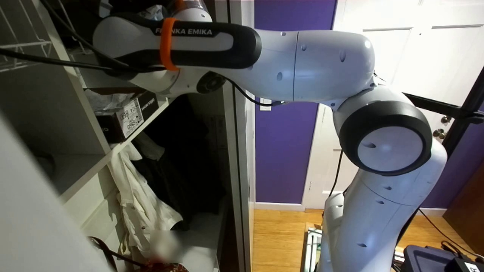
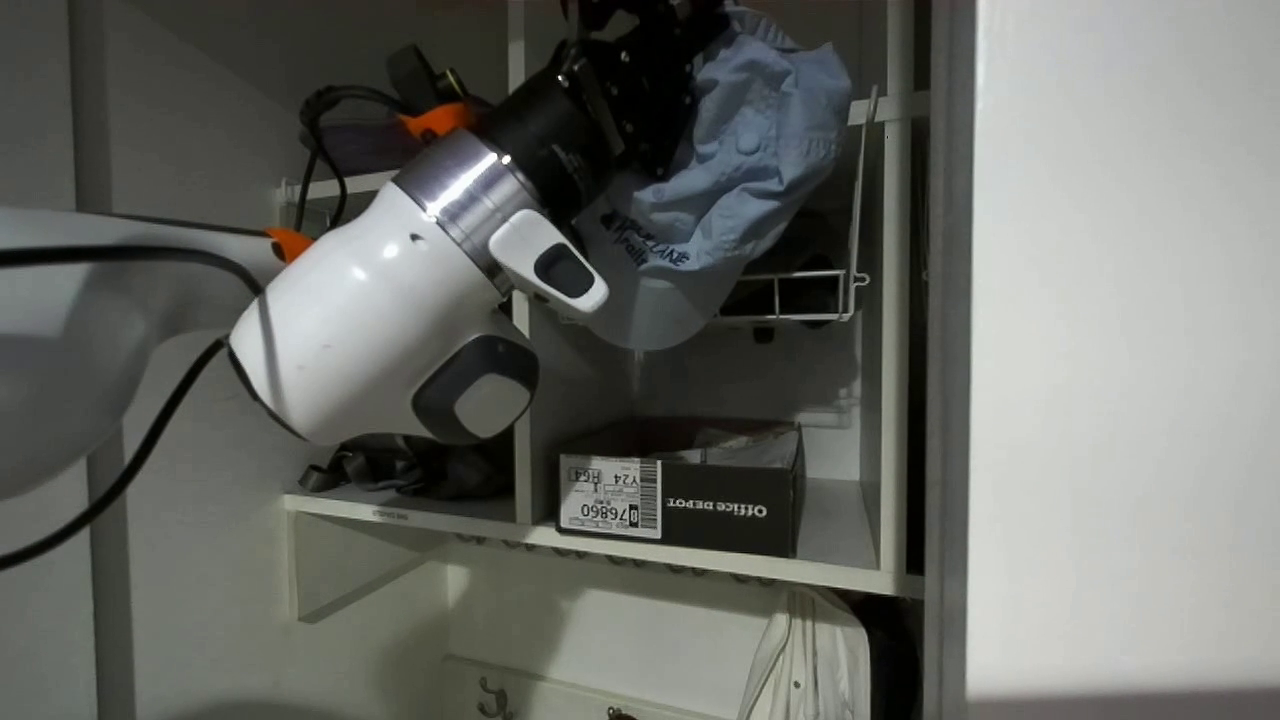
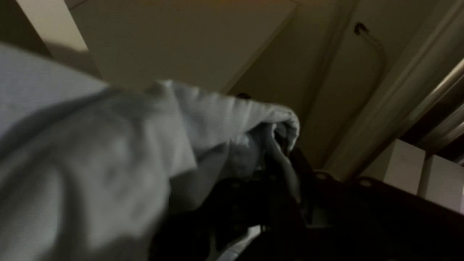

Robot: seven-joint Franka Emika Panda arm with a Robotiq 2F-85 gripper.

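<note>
Gripper [image 3: 286, 159], wrist view: grasping light-blue cap [image 3: 108, 174] by its edge, cloth caught between dark jaws | In an exterior view: cap hangs brim-down before wire rack [image 2: 820, 318], above Office Depot box [image 2: 730, 508] | In an exterior view: arm [image 1: 325, 64] extends into closet [image 1: 49, 90], white garment [image 1: 141, 204] hanging below shelf [image 1: 87, 174]

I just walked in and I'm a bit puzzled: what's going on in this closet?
A robot arm has a light blue cap gripped by its edge between the fingers. The cap is held up with its brim down, higher than an open box that sits on a shelf. Below the shelf hangs a white garment.
</note>
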